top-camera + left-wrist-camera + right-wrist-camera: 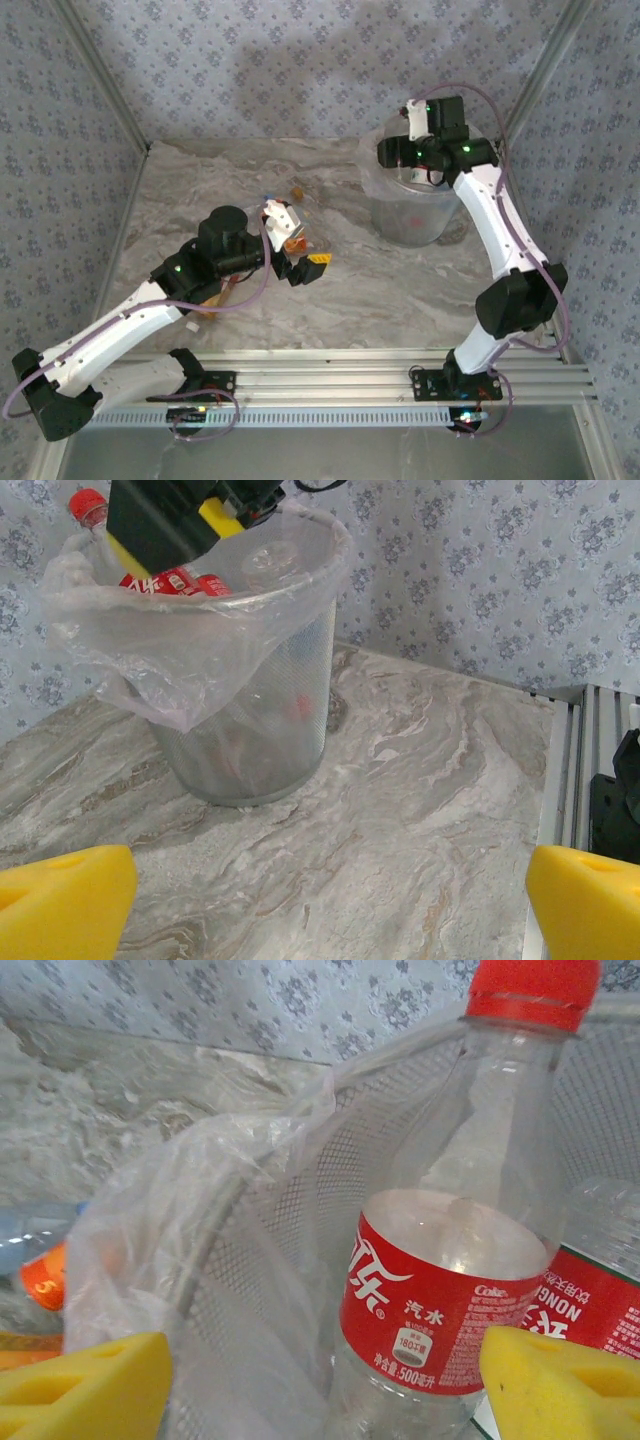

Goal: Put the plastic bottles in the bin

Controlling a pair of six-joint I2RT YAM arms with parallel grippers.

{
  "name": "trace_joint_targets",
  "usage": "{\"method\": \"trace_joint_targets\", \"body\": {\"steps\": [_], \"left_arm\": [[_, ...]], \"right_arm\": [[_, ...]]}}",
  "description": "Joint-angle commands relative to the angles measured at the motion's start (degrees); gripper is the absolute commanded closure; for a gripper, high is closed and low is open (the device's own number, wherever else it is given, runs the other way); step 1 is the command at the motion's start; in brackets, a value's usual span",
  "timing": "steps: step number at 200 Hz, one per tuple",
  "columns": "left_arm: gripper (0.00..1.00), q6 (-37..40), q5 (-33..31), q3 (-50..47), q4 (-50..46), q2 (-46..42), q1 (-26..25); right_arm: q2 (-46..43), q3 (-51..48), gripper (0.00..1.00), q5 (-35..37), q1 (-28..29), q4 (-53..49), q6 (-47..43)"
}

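We are looking at a job that is well under way but not finished. The bin (262, 720), lined with a clear bag (190, 655), is standing at the far right of the table (420, 780), and several red-labelled bottles (180, 580) are already lying inside it.

The right gripper (320, 1385) is hovering over the bin's mouth. Its yellow pads are standing wider apart than the red-capped bottle (440, 1300) between them, with a clear gap on one side. So we are judging that this bottle is not clamped and is standing upright against the mesh wall, inside the rim.

The left gripper (320, 900) is hanging high over the table, facing the bin, with its jaws spread wide and nothing between them.

A bottle with an orange label (45, 1275) is lying on the table outside the bin. From above, a few more are showing near the left arm, too small for us to count. Those are what is left.
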Motion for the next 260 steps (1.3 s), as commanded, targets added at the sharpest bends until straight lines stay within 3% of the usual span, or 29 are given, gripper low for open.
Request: {"method": "trace_joint_targets", "body": {"steps": [1, 34, 69, 123, 138, 175, 230, 260], "left_arm": [[0.0, 1.55, -0.46, 0.2, -0.67, -1.54, -0.16], [0.0, 3.69, -2.26, 0.47, -2.22, -2.26, -0.17], [0.0, 7.74, -5.1, 1.61, -6.05, -2.19, -0.23], [0.01, 13.52, -6.6, 4.18, -12.83, -2.87, -0.16], [0.01, 14.97, -7.24, 5.92, -16.82, -2.92, -0.16], [0.0, 15.3, -10.51, 5.36, -19.78, -7.05, -0.4], [0.0, 14.38, -16.25, 1.27, -20.99, -15.05, -0.78], [0.0, 13.76, -16.98, -2.08, -17.67, -17.46, -0.69]], "right_arm": [[-4.84, -2.19, 0.18, -5.63, -1.5, 3.03, 5.06], [-11.74, -7.15, 0.17, -6.34, -1.46, 7.47, 7.46], [-17.89, -10.4, 0.17, -6.1, 0.99, 5.88, 9.77], [-26.73, -17.6, 0.16, -0.88, 11.86, 4.33, 20.16], [-28.0, -20.0, 0.16, -2.87, 14.25, 5.38, 21.18], [-25.93, -21.33, 0.13, -5.59, 20.38, 6.22, 20.47], [-16.55, -25.08, 0.12, 2.57, 31.86, 13.78, 36.07], [-9.78, -26.11, 0.1, 6.68, 34.82, 17.14, 45.72]]}}
